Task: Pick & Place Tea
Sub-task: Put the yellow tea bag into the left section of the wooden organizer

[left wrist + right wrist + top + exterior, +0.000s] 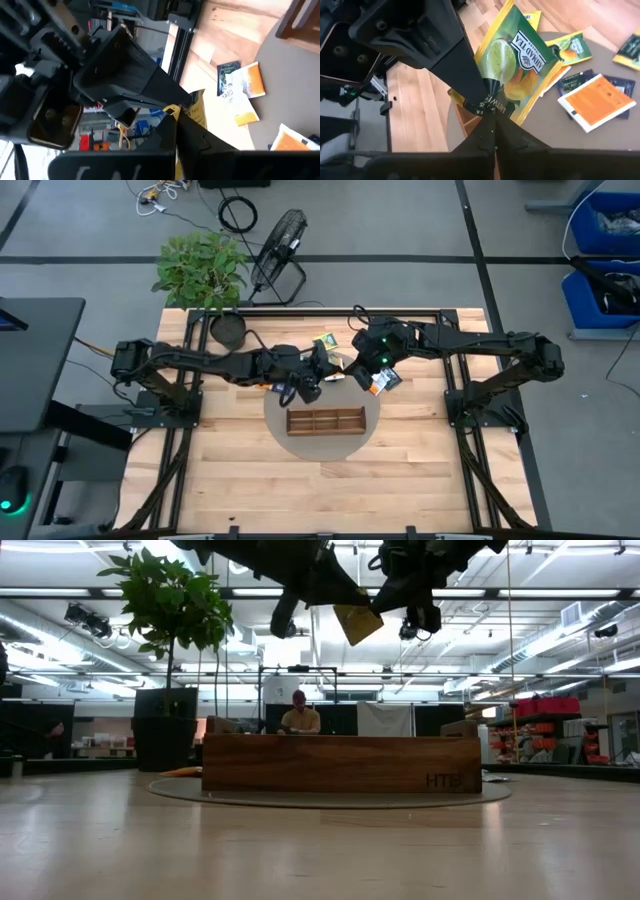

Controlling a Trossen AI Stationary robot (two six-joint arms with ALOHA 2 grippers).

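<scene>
While both hands (492, 117) clench one green-yellow tea packet (517, 62), arms hide it from above.

Quick tally for you: two arms, left (200, 362) and right (480, 345). One tray (325, 421), one round mat (275, 412), one plant (200, 265) and one fan (278, 240) at the far side. You've got at least six tea packets (515, 65); they overlap, so no exact number. One person (299, 715) far back.
</scene>
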